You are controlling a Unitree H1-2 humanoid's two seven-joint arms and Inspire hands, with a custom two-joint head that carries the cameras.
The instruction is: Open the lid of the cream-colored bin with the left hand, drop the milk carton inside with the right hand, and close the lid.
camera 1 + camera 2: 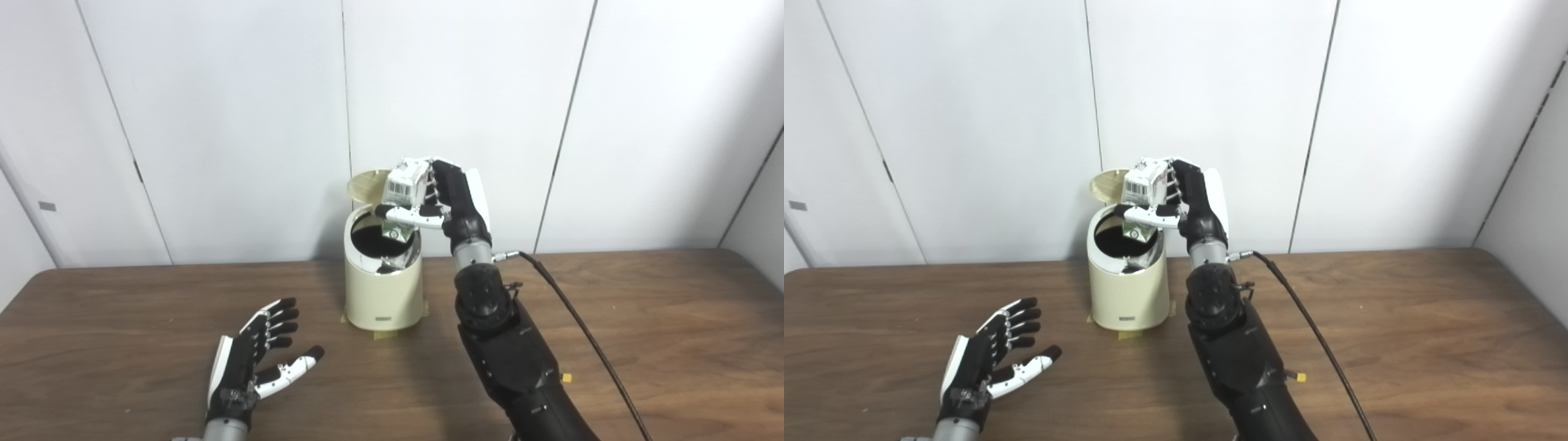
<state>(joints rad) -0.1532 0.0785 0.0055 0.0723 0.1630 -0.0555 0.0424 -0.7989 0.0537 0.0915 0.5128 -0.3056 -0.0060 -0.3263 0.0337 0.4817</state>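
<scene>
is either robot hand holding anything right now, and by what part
The right robot hand holds the milk carton by its sides, above the open bin. The left robot hand is open and holds nothing.

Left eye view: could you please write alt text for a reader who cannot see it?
The right hand holds a milk carton over the open cream bin, whose lid stands tipped back. The left hand hovers open above the wooden table, to the bin's front left.
</scene>
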